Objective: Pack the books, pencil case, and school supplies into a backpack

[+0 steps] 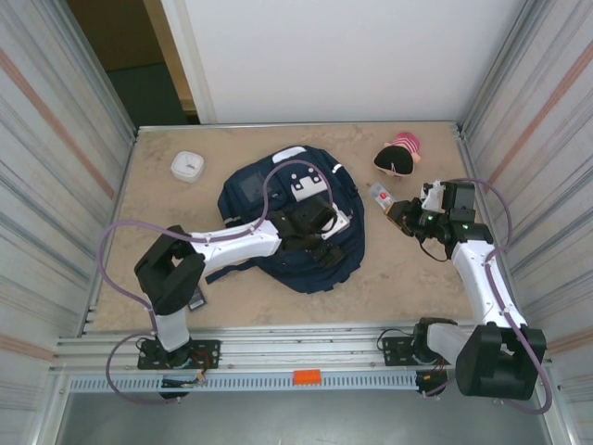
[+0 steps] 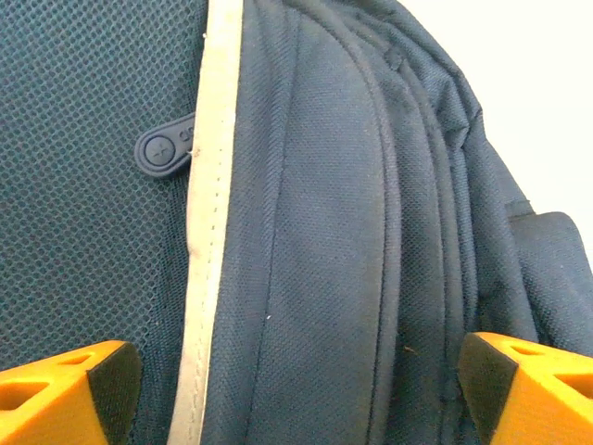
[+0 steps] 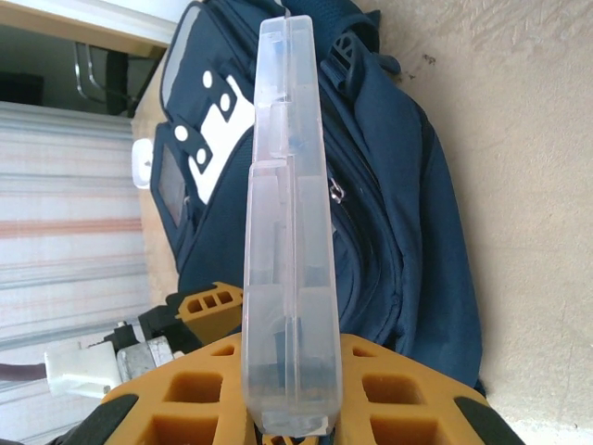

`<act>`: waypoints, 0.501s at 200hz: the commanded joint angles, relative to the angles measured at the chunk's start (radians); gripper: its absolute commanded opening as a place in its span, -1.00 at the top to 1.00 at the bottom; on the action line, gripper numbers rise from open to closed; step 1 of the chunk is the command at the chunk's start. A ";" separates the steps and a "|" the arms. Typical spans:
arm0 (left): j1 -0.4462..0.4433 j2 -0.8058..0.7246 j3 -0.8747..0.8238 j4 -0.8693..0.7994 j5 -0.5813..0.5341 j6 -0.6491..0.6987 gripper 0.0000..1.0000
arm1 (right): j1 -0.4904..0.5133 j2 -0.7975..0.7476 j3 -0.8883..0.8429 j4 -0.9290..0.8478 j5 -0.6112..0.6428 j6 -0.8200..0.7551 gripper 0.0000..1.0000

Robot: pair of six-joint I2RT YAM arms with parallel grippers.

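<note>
The navy backpack [image 1: 278, 199] lies flat in the middle of the table, its white patches and grey pocket facing up. My left gripper [image 1: 320, 230] hovers over its right half; the orange fingertips [image 2: 109, 375] stand wide open above the blue fabric [image 2: 334, 241], with nothing between them. Just right of the backpack [image 3: 408, 232], my right gripper [image 1: 408, 215] is shut on the end of a long clear plastic box [image 3: 287, 213], which juts out toward the bag. A flat black rectangle [image 1: 196, 298] lies by the left arm's elbow. The books are out of view.
A pink and black pouch [image 1: 398, 156] lies at the back right; I cannot tell whether it is the pencil case. A small white square item [image 1: 188, 165] sits at the back left. Striped curtains close in both sides.
</note>
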 commanded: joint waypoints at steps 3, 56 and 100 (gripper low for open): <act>0.001 0.032 0.011 -0.035 -0.083 0.014 -0.82 | -0.005 -0.031 -0.013 -0.005 -0.015 -0.015 0.73; 0.002 -0.007 0.035 -0.047 -0.296 -0.005 0.28 | -0.007 -0.049 -0.021 -0.023 0.006 -0.019 0.73; 0.023 -0.179 0.103 -0.042 -0.179 -0.040 0.86 | -0.007 -0.073 -0.030 -0.066 0.064 -0.021 0.72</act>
